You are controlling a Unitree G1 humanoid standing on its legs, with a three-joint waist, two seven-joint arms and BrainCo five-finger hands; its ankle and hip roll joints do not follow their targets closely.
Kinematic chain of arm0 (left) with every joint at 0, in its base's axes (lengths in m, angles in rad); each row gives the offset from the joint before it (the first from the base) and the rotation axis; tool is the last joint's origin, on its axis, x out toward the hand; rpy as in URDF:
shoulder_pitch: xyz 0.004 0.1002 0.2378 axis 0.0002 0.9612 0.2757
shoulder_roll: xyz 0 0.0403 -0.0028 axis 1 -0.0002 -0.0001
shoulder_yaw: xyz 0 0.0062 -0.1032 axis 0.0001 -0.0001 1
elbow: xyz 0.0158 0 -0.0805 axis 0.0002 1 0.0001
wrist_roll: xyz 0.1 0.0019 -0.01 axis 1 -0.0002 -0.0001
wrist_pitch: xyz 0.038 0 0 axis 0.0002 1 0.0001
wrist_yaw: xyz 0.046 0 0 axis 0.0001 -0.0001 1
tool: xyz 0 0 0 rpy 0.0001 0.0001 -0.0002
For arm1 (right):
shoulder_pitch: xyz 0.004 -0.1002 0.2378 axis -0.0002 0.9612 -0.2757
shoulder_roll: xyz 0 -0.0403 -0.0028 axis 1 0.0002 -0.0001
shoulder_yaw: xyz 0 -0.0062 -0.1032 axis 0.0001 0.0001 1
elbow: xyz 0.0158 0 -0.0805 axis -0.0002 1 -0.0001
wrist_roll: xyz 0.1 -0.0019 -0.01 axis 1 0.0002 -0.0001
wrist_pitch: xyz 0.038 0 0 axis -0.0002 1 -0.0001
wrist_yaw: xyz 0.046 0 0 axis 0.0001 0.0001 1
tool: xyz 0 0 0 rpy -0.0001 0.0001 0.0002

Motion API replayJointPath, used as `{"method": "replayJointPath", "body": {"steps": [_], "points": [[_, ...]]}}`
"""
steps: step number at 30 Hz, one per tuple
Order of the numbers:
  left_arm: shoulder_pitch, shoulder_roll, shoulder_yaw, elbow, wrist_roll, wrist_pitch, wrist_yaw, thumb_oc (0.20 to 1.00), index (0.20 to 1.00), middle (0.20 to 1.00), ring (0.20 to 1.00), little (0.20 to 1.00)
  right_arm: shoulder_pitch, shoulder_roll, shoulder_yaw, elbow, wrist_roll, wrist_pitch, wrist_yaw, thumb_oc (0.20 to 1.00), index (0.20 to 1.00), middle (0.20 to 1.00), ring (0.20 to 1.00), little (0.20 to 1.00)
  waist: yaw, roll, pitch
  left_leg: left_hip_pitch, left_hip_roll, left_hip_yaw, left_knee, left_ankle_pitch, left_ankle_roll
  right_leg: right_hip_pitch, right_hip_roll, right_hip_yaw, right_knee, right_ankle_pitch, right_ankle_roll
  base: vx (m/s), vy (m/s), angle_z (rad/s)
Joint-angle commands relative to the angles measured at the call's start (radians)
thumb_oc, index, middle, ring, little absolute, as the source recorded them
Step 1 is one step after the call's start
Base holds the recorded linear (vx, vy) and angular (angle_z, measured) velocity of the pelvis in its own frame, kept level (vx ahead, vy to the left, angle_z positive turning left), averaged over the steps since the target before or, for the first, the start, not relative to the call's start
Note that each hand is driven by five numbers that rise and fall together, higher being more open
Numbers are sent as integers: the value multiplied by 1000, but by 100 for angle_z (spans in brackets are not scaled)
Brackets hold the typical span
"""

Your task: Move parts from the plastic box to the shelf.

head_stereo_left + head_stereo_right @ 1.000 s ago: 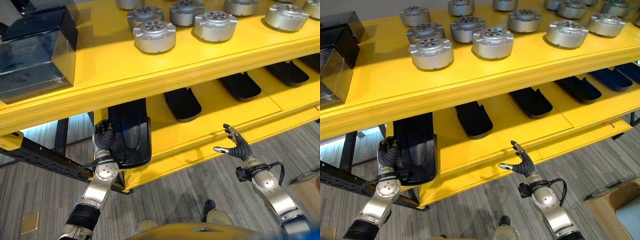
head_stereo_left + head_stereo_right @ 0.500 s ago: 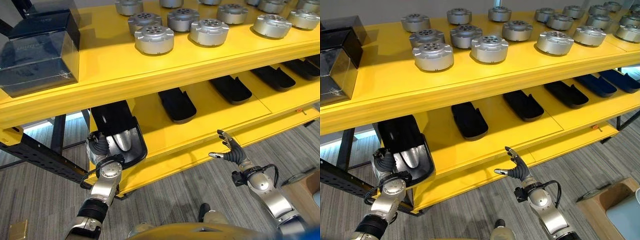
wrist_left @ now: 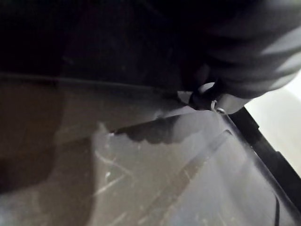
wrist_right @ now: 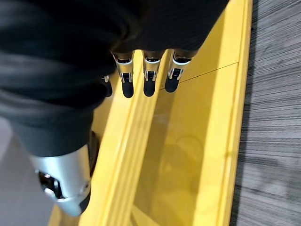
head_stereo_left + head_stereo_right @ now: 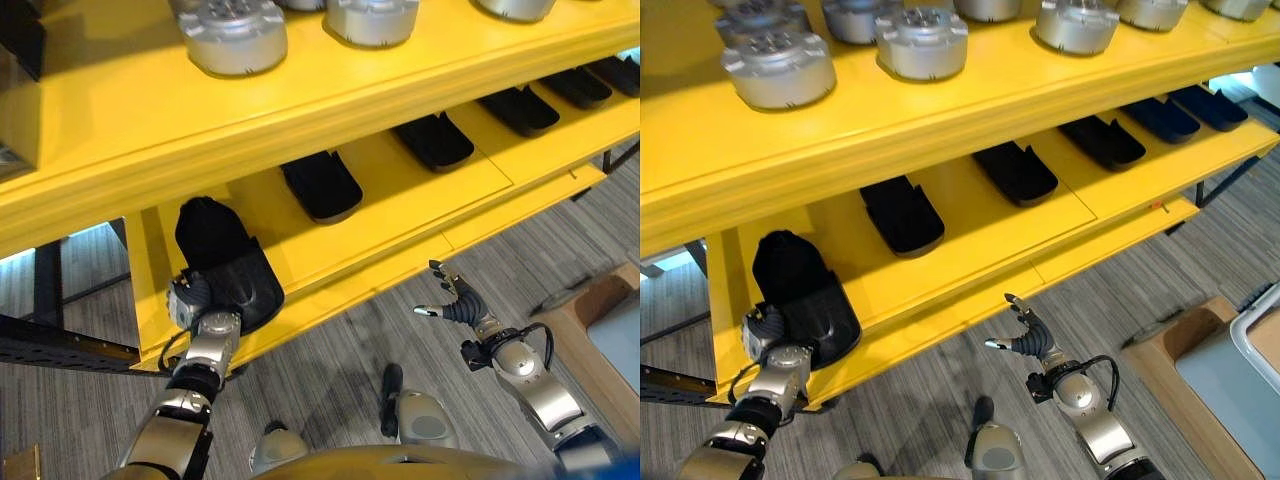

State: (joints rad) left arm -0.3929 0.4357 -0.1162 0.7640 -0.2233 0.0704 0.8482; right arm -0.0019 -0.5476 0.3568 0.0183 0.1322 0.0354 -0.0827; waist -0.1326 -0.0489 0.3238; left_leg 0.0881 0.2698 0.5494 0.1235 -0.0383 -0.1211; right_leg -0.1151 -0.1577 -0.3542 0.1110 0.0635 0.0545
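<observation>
Left eye view, lower left: the left hand (image 5: 192, 300) sits at the front edge of the lower level of the bright yellow two-level metal shelf (image 5: 420, 205), holding the near end of a black moulded plastic tray part (image 5: 222, 262). That part is held over the lower level at its far left end, its rounded end pointing back under the upper level. The left hand's fingers grasp the part; the left wrist view gives just a dark surface above a scuffed translucent one.

More black tray parts of the same shape (image 5: 320, 185) lie spaced along the lower level, running toward the upper right of the frame. On the upper level, across the top of the frame, stand round silver machined metal discs with holes in their tops (image 5: 231, 33).

At the lower right, the right hand (image 5: 455, 303) hangs in front of the shelf above the floor, fingers spread and straight, grasping nothing. The right wrist view shows its dark-tipped fingers (image 4: 149, 80) extended over the yellow shelf edge.

Grey wood-grain plank flooring (image 5: 330, 350) runs under the shelf. A black perforated metal beam (image 5: 50, 345) shows at the left edge, and a brown cardboard box corner (image 5: 600, 300) at the right edge.
</observation>
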Motion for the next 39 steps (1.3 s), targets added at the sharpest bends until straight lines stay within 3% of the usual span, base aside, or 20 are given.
{"method": "replayJointPath", "body": {"steps": [1, 14, 23, 27, 39], "points": [[-83, 103, -9, -43, 47, -86, 5, 200, 200, 200, 200, 200, -36, -19, 5, -80, 7, -40, -20, 1000, 1000, 1000, 1000, 1000, -9, -17, -5, -114, 51, -25, 99, 24, -17, 51, -76, -6, 63, -107, 128, -120, 42, -3], [-155, 216, 24, -20, 26, -84, -58, 200, 200, 200, 200, 200, -51, -82, -38, -113, -13, -39, 14, 1000, 1000, 1000, 1000, 1000, -19, -29, 44, -186, 87, -29, 178, 12, -29, -11, -91, 5, 108, -118, 118, -45, 82, 0], [-268, 288, 3, 52, 31, -7, -62, 200, 200, 200, 200, 200, -71, -107, -54, -115, 5, -56, 29, 1000, 1000, 1000, 1000, 1000, -31, -70, 73, -235, 114, -29, 258, -26, -27, -63, -94, 27, 140, -110, 126, -58, 41, -2], [-308, 324, -15, 85, 68, -20, -84, 200, 200, 200, 200, 200, -85, -103, -39, -123, 8, -57, 14, 1000, 1000, 1000, 1000, 1000, -33, -86, 88, -263, 122, -30, 300, -48, -22, -87, -94, 39, 155, -108, 134, -59, 1, -1], [-371, 332, -43, 59, 37, -1, -38, 200, 200, 200, 200, 200, -101, -120, -61, -108, 9, -68, -22, 1000, 1000, 1000, 1000, 1000, -31, -103, 119, -296, 136, -33, 322, -54, -25, -107, -95, 37, 146, -98, 138, -48, 19, 2]]}}
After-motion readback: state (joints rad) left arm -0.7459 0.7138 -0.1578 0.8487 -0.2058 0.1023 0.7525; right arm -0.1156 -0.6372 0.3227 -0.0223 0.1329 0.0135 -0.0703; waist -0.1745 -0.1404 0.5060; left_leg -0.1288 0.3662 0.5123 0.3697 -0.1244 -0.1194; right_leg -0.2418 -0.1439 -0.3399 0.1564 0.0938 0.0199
